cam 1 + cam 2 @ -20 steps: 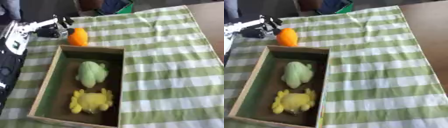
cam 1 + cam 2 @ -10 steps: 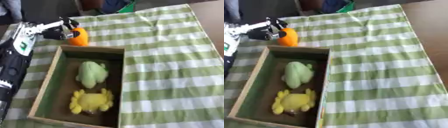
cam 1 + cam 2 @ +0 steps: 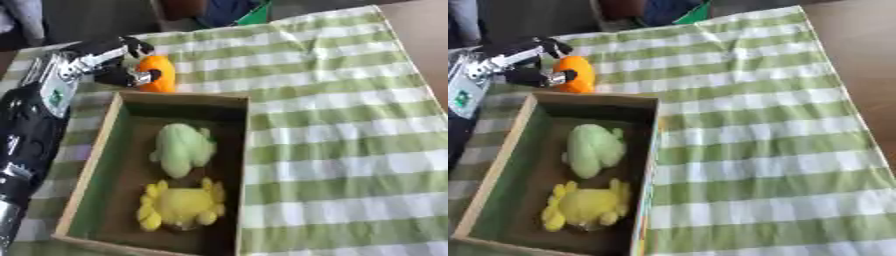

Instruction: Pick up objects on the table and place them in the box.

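An orange round object [image 3: 160, 73] sits on the checked cloth just beyond the far rim of the wooden box [image 3: 98, 150]. My left hand [image 3: 121, 62] reaches in from the left and its fingers curl around the orange object's left side, touching it. Inside the box lie a pale green soft toy [image 3: 182, 148] and, nearer to me, a yellow soft toy [image 3: 180, 206]. My left arm [image 3: 35, 125] runs along the box's left side. My right hand shows in neither view.
A green and white checked cloth [image 3: 332, 125] covers the table right of the box. The bare wooden tabletop [image 3: 859, 55] shows at the far right. Dark and green items [image 3: 236, 10] lie beyond the table's far edge.
My left hand has come in from the left and closed around the orange object, which stays by the box's far rim. The toys in the box have not moved.
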